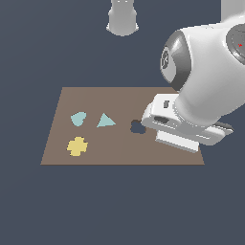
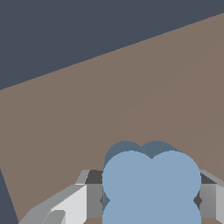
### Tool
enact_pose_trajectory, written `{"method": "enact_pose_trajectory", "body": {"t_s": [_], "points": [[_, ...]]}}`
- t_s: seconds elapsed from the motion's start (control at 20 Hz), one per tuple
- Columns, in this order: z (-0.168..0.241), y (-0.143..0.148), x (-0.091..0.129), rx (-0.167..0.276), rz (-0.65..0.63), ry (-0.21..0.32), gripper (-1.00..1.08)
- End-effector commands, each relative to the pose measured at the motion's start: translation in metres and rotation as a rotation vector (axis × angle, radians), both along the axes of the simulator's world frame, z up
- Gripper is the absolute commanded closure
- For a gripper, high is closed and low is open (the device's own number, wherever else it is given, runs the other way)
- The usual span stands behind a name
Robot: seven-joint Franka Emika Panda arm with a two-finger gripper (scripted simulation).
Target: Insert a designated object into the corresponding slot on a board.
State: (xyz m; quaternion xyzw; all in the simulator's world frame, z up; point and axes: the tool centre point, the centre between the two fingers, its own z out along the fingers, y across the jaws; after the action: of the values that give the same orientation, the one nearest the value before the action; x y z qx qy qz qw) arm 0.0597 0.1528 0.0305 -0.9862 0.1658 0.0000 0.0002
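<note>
In the wrist view the light-blue clover-shaped piece (image 2: 151,183) fills the space between my two grey fingers (image 2: 92,197), and my gripper (image 2: 151,199) is shut on it. Brown board (image 2: 131,87) surface lies under the piece. In the exterior view the white hand (image 1: 178,125) hangs low over the board (image 1: 110,98) toward the exterior view's right, and it hides the piece and the fingertips. The dark clover-shaped slot (image 1: 138,127) lies open on the board just beside the hand, toward the exterior view's left. The slot does not show in the wrist view.
A teal heart-shaped piece (image 1: 78,118), a teal triangle (image 1: 105,120) and a yellow cross (image 1: 77,146) lie on the board toward the exterior view's left. The arm's grey base (image 1: 123,19) stands behind the board. Dark floor surrounds the board.
</note>
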Motion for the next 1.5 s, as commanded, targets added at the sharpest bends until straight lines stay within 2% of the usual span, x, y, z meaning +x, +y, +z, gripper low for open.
{"method": "enact_pose_trajectory", "body": {"t_s": [0.0, 0.55, 1.45], "points": [[-0.001, -0.001, 0.0, 0.0, -0.001, 0.0, 1.08], [0.001, -0.011, -0.006, 0.0, 0.027, 0.0, 1.08], [0.009, -0.09, -0.035, 0.0, 0.203, 0.0, 1.08]]}}
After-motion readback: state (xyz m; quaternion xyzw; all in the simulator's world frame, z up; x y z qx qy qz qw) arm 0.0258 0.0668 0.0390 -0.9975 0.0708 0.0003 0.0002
